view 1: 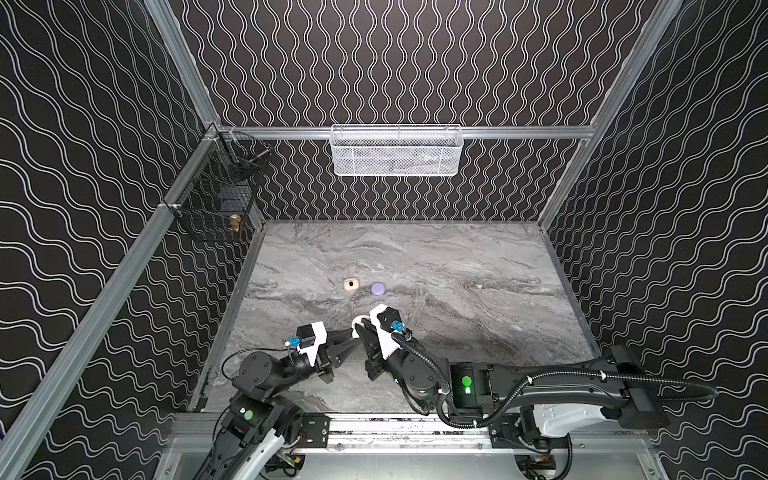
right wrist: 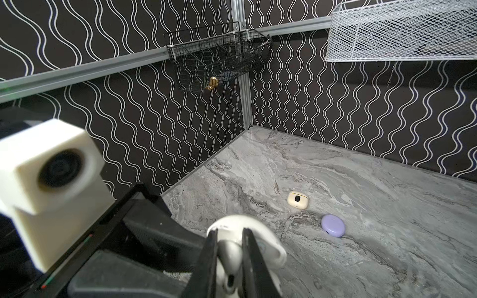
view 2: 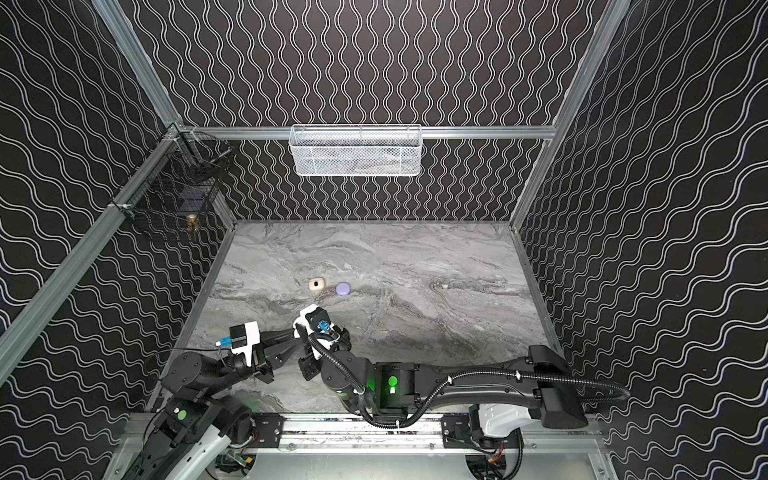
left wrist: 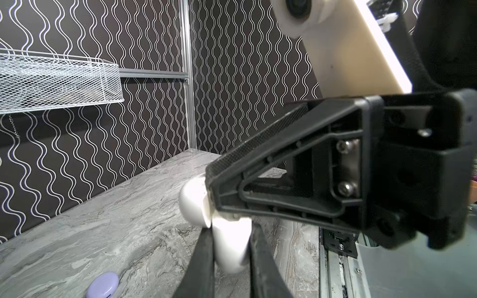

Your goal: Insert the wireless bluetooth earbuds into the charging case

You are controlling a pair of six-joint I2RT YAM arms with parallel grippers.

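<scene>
Two arms meet low and slightly left of centre in both top views, over the grey marbled bench (view 1: 457,257).

(a) The left pincer (left wrist: 230,232) reaches in from the lower left. Its jaws are drawn narrow around a white charging case (left wrist: 232,251), with one finger on each side of the case body. A domed white part beyond the fingers appears to be the case's raised lid (right wrist: 268,245).

(b) The right pincer (right wrist: 230,232) reaches in from the lower right, and its tips meet the case held by the left arm. Its jaws are nearly together and pinch a small white earbud (right wrist: 229,260), a rounded piece with a small dark opening at the end nearer the wrist camera. The earbud sits at the mouth of the case, just in front of the lid. How far it is seated cannot be told, because the fingers hide the contact.

(c) Two further cases lie on the bench just above the pincers in both top views, near the centre. The cream case (view 1: 350,284) bears a dark mark. The lavender case (view 1: 377,288) lies just to its right, close to it but apart.

(d) A white mesh basket (view 1: 395,151) hangs on the rear rail at upper centre. A black wire basket (view 1: 216,195) hangs at the upper left corner, with a brass-coloured object (view 1: 235,222) at its lower edge.
</scene>
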